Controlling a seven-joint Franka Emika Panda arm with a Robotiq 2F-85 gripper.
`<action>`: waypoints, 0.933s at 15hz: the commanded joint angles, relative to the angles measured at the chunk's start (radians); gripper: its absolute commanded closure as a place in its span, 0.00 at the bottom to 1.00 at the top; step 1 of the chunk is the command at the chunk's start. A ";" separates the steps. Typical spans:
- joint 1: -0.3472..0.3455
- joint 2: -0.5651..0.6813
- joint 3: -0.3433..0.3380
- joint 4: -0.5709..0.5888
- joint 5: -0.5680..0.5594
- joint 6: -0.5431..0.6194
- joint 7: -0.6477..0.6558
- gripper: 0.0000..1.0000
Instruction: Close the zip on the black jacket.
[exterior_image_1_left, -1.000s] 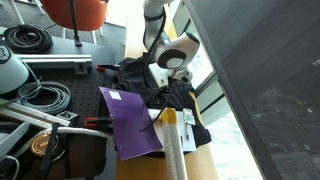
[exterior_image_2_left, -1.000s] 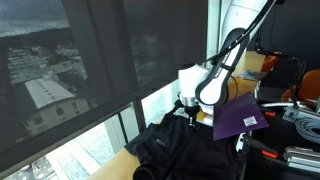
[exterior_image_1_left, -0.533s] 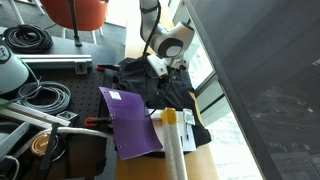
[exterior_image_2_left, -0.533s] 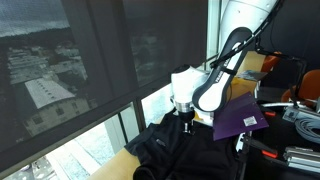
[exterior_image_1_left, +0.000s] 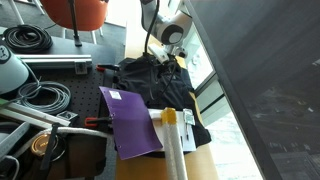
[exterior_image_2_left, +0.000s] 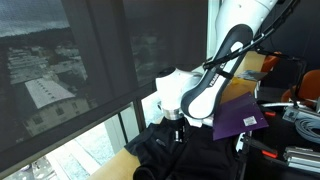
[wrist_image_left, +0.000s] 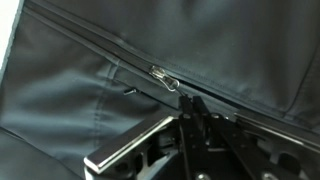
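Panda arm over a table (exterior_image_2_left: 118, 166) by a window. The black jacket (exterior_image_1_left: 165, 95) lies rumpled on the tabletop, spread between the window side and a purple folder (exterior_image_1_left: 130, 122). The folder's edge sits on or just beside the fabric; which one can't be told. Both ext. views show the garment (exterior_image_2_left: 185, 155) directly under the arm, w/ the folder (exterior_image_2_left: 240, 115) on the side away from the glass.

The gripper (exterior_image_1_left: 170, 60) points down onto the jacket's upper part, tips at the fabric (exterior_image_2_left: 176, 127).

Wrist view: the zip (wrist_image_left: 100, 45) runs diagonally across the black cloth (wrist_image_left: 60, 110), upper left to lower right. Its silver pull (wrist_image_left: 165, 78) lies approx. mid-frame, on the track. The gripper (wrist_image_left: 190, 105) enters from the bottom edge, fingers (wrist_image_left: 196, 120) pressed together. Their tips meet the near end of the pull and appear to pinch it.

A pale cylinder w/ yellow top (exterior_image_1_left: 172, 140) stands in the foreground, just beside the folder's window-side edge.
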 joint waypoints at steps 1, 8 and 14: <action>0.024 0.074 0.030 0.129 -0.014 -0.062 0.022 0.98; 0.059 0.186 0.075 0.310 -0.001 -0.148 0.010 0.98; 0.094 0.218 0.122 0.434 0.006 -0.234 0.000 0.98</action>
